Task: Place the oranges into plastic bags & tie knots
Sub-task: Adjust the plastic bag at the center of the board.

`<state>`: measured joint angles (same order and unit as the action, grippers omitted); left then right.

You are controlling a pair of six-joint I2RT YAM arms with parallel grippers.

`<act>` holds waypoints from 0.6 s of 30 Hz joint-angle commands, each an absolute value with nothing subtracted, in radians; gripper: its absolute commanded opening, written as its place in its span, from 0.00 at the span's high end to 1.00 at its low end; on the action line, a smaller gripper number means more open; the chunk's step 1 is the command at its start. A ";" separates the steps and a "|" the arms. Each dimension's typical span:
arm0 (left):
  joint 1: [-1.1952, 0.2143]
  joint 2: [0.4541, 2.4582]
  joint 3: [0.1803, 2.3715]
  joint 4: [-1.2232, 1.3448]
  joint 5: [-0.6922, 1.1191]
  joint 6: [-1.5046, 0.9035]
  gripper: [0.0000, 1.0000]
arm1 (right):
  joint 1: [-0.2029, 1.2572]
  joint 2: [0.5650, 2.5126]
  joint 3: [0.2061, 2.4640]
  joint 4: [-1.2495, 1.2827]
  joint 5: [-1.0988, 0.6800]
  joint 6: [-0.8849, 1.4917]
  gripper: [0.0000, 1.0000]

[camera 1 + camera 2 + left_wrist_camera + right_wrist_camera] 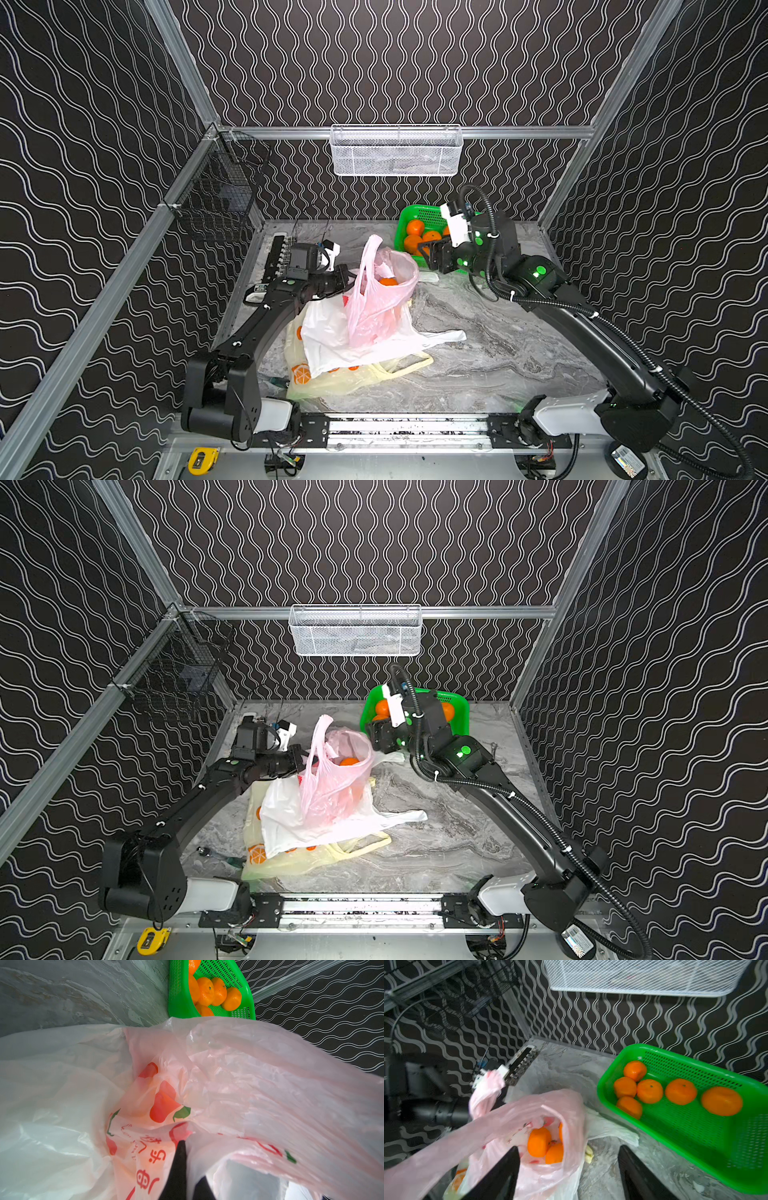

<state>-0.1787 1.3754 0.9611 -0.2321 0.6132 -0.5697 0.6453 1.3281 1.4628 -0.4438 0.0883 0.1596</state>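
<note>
With left fingers (179, 1157) pressed together on a fold of the translucent pink plastic bag with red fruit prints (249, 1074), lifting one side of its rim, apparently to prop the mouth open for loading. With right fingers (502, 1176) spread wide and empty, hovering between that bag and the green perforated plastic basket (695, 1142), seemingly poised to reach for the next fruit.

Inside the bag, just beside the basket: at least two small round oranges (538, 1142). Inside the basket itself: six more oranges (650, 1091), loose on its floor.

Standing roughly upright on its long axis, with the mouth turned up and tipped a little toward the basket, and one free handle (371, 249) sticking straight up.

Under the pink bag, on the side away from the basket: a plain white plastic bag (328, 340) lying flat, and beneath that a pale yellow plastic bag with orange-slice prints (332, 384). Both empty-looking, spread along the grey marbled bench (498, 353), probably stacked there to wait their turn.

No knot tied anywhere yet; filling judged to be the step in hand.
</note>
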 commanded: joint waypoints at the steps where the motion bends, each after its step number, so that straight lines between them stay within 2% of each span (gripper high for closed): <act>1: -0.178 1.373 0.964 -0.201 0.637 -0.586 1.00 | 0.587 1.263 1.309 -0.149 0.054 0.147 0.13; 4: -0.179 1.367 0.979 -0.216 0.626 -0.567 1.00 | 0.574 1.193 1.157 0.035 0.025 0.116 0.08; 7: -0.178 1.379 0.988 -0.235 0.629 -0.538 1.00 | 0.561 1.190 1.186 -0.012 -0.074 0.060 0.00; 11: -0.178 1.408 0.998 -0.239 0.639 -0.527 1.00 | 0.559 1.217 1.199 -0.025 -0.249 -0.021 0.00; 14: -0.178 1.416 1.016 -0.235 0.641 -0.526 1.00 | 0.532 1.234 1.183 -0.008 -0.302 -0.101 0.00; 18: -0.176 1.434 1.042 -0.232 0.663 -0.510 1.00 | 0.399 1.267 1.167 0.030 -0.612 -0.197 0.00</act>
